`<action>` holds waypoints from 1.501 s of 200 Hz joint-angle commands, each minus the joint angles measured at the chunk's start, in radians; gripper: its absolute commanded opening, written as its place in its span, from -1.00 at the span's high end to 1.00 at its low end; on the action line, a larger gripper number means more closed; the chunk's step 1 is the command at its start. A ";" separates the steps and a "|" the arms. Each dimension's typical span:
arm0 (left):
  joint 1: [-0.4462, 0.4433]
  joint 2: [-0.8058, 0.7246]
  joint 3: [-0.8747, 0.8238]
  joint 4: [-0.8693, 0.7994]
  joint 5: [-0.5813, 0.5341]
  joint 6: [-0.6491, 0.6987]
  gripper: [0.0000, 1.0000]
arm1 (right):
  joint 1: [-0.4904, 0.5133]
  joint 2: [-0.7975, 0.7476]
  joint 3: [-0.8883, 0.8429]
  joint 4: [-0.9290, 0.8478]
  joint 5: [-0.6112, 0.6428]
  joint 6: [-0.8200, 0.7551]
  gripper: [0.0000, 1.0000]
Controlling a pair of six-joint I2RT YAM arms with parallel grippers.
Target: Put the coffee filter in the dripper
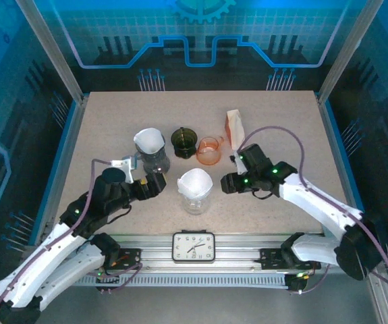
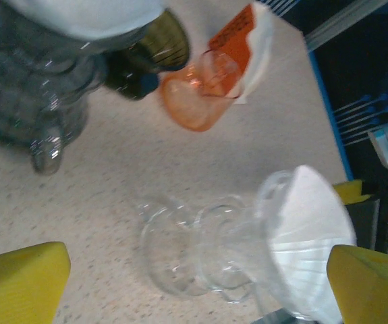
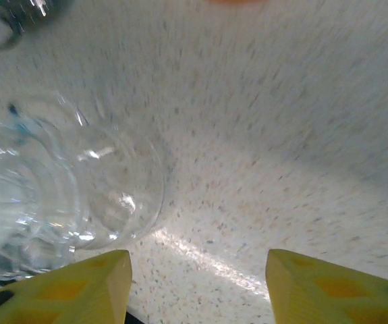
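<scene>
Filter sits in dripper; left hand and right hand spread, flanking it apart.

The speckled beige tabletop bears a clear glass dripper. Behind it stand a grey glass dripper, olive glass cup, orange plastic cup and orange-white packet.

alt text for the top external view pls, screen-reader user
A clear glass dripper holding a white paper filter stands mid-table between the left gripper and the right gripper, neither touching it. Behind it sit a filter-lined grey dripper, a dark cup, an orange measuring cup and a filter packet.
</scene>
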 commanded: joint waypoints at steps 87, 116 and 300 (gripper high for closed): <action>0.008 -0.029 -0.033 -0.042 -0.057 -0.062 -0.98 | 0.077 0.247 -0.180 0.436 -0.330 0.191 0.36; 0.007 -0.029 -0.021 -0.060 -0.059 -0.057 -0.98 | 0.082 0.275 -0.181 0.492 -0.345 0.204 0.39; 0.008 -0.195 0.105 -0.222 -0.279 -0.028 -0.98 | 0.180 0.567 0.132 0.595 -0.324 0.247 0.44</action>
